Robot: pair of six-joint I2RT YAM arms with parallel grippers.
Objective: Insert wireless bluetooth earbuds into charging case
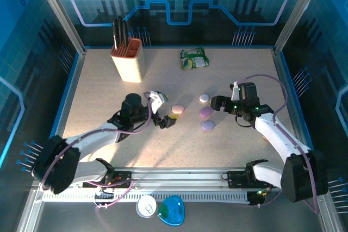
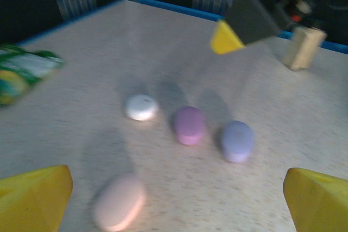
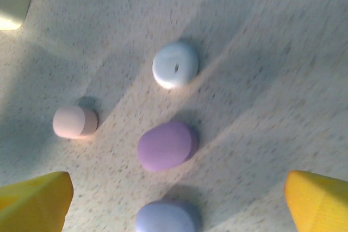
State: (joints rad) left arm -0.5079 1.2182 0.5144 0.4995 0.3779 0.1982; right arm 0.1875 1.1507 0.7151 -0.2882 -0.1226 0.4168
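**Both tools are hanging open by four little cases**

Four small cases, shaped like pebbles, are lying in the middle of the tabletop (image 1: pixel 234 69). All four are shut and none is touching another. The pink case (image 1: pixel 178 109) is sitting on the left of the group. The white case (image 1: pixel 204 98) is sitting farthest from the arms. The purple case (image 1: pixel 205 112) is lying in the middle, and the lilac case (image 1: pixel 208 125) is lying just beside it, closest to the arms.

The left tool (image 1: pixel 166 121) is reaching in from the left, with its tips near the pink case. Its yellow fingers (image 2: pixel 32 196) are standing wide apart, and it is holding nothing.

The right tool (image 1: pixel 216 103) is reaching in from the right and is hanging just beside the purple case. Its yellow fingers (image 3: pixel 32 202) are spread wide too, and nothing is in its grip. In its wrist view the purple case is lying between the two fingers, on the tabletop.

Far back, a tan pot (image 1: pixel 126 61) is holding dark handles, and a green packet (image 1: pixel 194 58) is lying near it.
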